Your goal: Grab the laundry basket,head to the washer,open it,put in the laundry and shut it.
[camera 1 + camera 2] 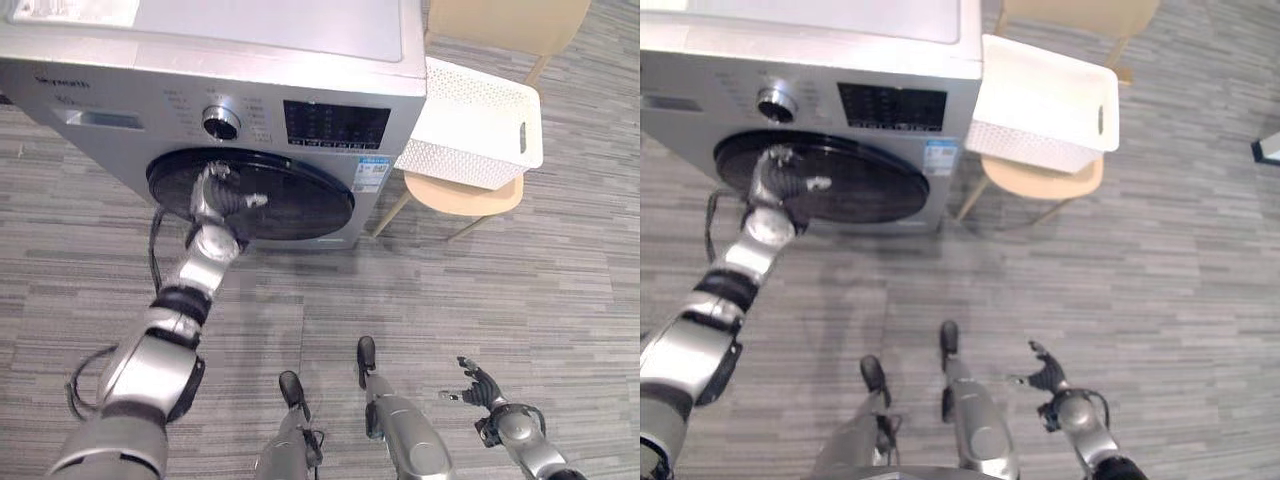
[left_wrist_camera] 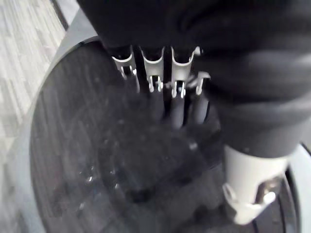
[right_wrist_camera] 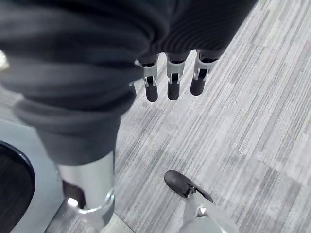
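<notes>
The left hand is moving with open fingers in front of the washer door. The right hand is hanging over the floor, fingers relaxed and spread. The laundry basket is sitting on a stool at the washer's right corner.

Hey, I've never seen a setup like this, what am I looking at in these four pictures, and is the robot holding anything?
This is a two-legged humanoid robot with silver arms and fingered hands. The two wide pictures come from a stereo camera on its head, looking down; they show the same scene from slightly different spots. The other two come from cameras on each wrist, looking along that hand.

In front stands a grey front-loading washer with its round dark door shut. The left hand is moving in front of the door glass, its fingers spread, gripping nothing. The right hand hangs low over the floor, open and empty.

Beside the washer, a white perforated laundry basket sits on a round wooden stool. Its inside can't be seen.
</notes>
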